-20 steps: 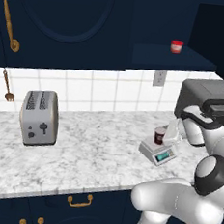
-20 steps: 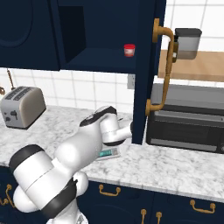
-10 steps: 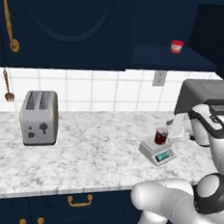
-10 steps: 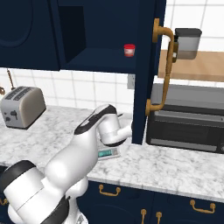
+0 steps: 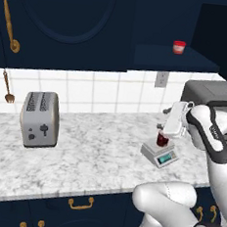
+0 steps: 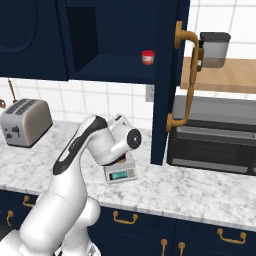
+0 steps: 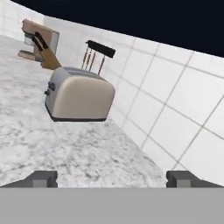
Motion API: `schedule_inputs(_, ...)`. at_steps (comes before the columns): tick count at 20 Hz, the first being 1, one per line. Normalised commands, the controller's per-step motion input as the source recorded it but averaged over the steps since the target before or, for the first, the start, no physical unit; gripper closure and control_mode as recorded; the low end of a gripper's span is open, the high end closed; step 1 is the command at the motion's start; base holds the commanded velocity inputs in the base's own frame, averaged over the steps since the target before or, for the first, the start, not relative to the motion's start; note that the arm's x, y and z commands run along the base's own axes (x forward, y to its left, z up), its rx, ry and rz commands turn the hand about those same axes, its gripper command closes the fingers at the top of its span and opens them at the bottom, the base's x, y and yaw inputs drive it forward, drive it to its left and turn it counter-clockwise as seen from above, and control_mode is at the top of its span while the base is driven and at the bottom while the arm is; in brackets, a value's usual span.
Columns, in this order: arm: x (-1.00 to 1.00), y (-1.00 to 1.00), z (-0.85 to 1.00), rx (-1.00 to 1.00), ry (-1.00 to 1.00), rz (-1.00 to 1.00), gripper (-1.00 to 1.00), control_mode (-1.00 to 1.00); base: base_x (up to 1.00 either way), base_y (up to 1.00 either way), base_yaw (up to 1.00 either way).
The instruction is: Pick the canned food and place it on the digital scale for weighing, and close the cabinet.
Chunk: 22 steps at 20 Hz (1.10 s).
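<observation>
The dark maroon canned food stands upright on the small grey digital scale on the marble counter, and the scale's teal display faces the front. My gripper hovers just above the can, open and holding nothing. In the hand view the gripper points along the counter with its fingertips spread wide and nothing between them. The navy cabinet door stands open, with its brass handle toward the room. In the right base view my hand hides most of the can.
A grey toaster sits at the counter's left and also appears ahead in the hand view as the toaster. A small red-and-white container rests on the open cabinet's shelf. A dark oven stands right of the scale.
The jaws have spread wider and the hand has lifted off the can, which stays on the scale. The arm's elbow has swung to a new pose.
</observation>
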Motion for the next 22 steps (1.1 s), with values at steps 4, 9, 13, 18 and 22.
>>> schedule_inputs(4,-0.19,0.78,0.37,-0.26,-0.18,-0.17,-1.0,-1.0,0.0,0.0,0.0)
schedule_inputs(9,-0.13,0.54,0.1,-0.32,-0.17,-0.33,-1.0,-1.0,0.0,0.0,0.0)
schedule_inputs(13,-0.6,-0.04,0.1,-0.3,-0.15,-0.48,-1.0,-1.0,0.0,0.0,0.0)
schedule_inputs(18,-0.84,-0.22,0.53,-0.16,-0.27,-0.34,-1.0,-1.0,0.0,0.0,0.0)
schedule_inputs(22,-1.0,-0.31,0.56,-0.02,-0.06,-0.18,-1.0,-1.0,0.0,0.0,0.0)
